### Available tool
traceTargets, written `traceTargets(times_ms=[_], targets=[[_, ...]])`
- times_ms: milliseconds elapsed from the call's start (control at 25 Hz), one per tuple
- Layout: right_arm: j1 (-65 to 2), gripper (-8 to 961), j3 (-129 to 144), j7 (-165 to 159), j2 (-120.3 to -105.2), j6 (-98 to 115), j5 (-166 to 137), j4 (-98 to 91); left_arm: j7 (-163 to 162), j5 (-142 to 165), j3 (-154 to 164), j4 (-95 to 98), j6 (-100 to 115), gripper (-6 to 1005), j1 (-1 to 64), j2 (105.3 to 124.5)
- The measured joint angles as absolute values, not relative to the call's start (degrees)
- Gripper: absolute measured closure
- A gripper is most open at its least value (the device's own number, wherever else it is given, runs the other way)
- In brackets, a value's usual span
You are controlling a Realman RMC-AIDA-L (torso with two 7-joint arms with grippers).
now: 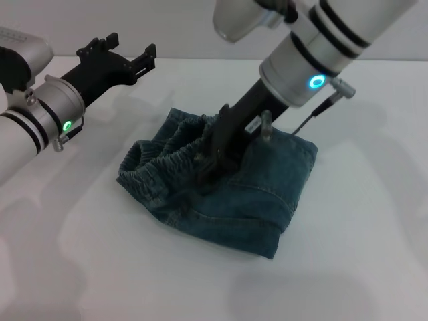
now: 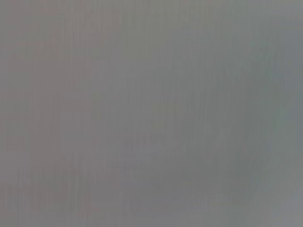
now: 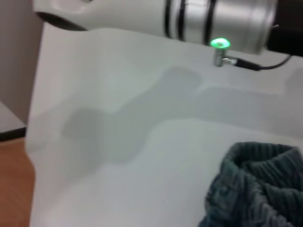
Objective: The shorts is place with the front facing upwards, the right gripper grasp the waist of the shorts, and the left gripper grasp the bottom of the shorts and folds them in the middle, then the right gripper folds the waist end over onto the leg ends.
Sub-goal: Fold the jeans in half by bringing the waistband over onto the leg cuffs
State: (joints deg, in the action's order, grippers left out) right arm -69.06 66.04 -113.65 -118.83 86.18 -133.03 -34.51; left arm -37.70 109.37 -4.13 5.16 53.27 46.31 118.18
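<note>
The blue-green denim shorts (image 1: 267, 194) lie folded in a bunched heap in the middle of the white table. Their ruffled elastic waist (image 1: 160, 167) is gathered along the left side and also shows in the right wrist view as the waist (image 3: 255, 184). My right gripper (image 1: 212, 168) reaches down from the upper right, its black jaw part open above the cloth and not holding it. My left gripper (image 1: 128, 51) hovers open and empty above the table at the upper left, away from the cloth. The leg ends are hidden under the folded layers. The left wrist view is plain grey.
Bare white table (image 1: 348, 281) surrounds the shorts on all sides. The left arm's silver wrist with its green light (image 3: 220, 44) crosses the right wrist view. A wooden floor (image 3: 14, 189) shows past the table's edge there.
</note>
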Motion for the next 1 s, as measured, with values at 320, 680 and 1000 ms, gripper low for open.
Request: traceTargets(times_ms=[320,680,1000], targets=[[-68.07,462,67.71,-111.82,-119.05,80.63,-131.17,-30.95,-37.71,108.60,-4.13,4.76,53.54,201,46.16,118.27],[-67.53,461,67.77,-110.35,-119.14,72.80,-131.08,-29.18,-37.69,107.51,-4.13,4.39,53.79,203,45.74,118.38],[-67.51,461,67.83,-108.76,-119.22,65.33,-129.68,-28.09,-37.70,105.26,-4.13,4.47,56.36,205,44.77,118.17]])
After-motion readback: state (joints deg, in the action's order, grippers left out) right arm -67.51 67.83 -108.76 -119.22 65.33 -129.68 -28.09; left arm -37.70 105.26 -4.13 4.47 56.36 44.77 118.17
